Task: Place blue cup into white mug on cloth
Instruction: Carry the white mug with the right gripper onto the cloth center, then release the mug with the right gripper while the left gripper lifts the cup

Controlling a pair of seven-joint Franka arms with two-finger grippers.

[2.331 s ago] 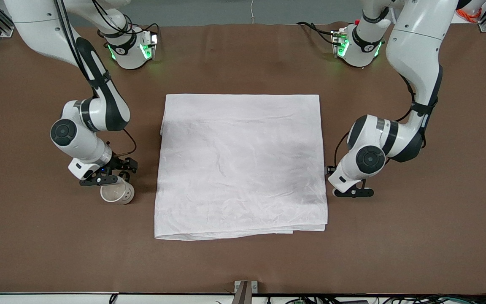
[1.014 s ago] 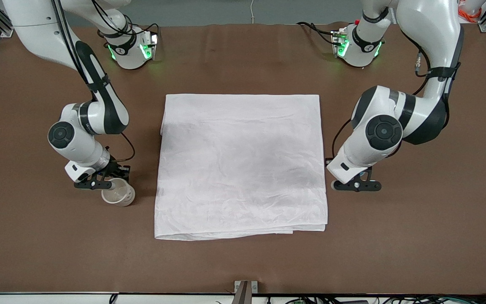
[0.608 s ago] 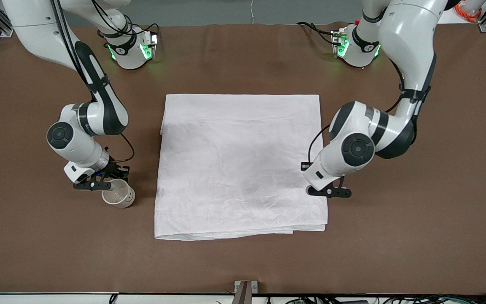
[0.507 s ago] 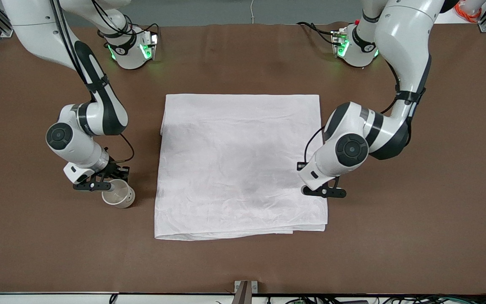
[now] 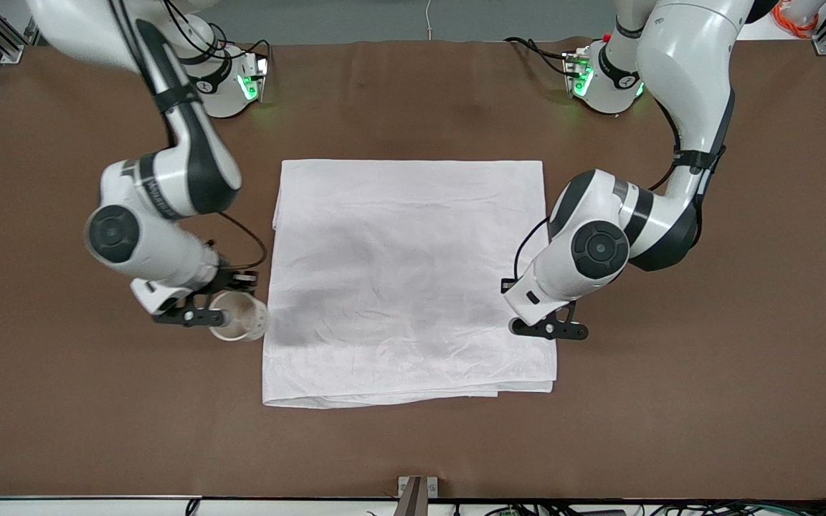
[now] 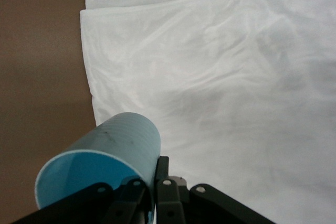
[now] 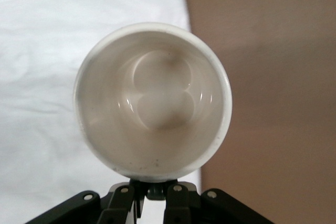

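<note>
Jaws clamping ceramic white mug point(image 7: 152, 103), plastic blue cup point(image 6: 105, 161)

No legible text, label or number appears anywhere; any arm markings seem too blurred to read.

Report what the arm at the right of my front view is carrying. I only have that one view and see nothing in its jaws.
Observer: The left gripper carries the blue cup, with its jaws shut on the rim.
Operator: Confirm that the mug is empty before we stack.
Observer: The right wrist view looks straight down into the white mug. It has nothing inside, and the right gripper holds it by the rim.
Operator: State what the cup is over.
Observer: The left wrist view shows the cup over the cloth, near its edge.
</note>
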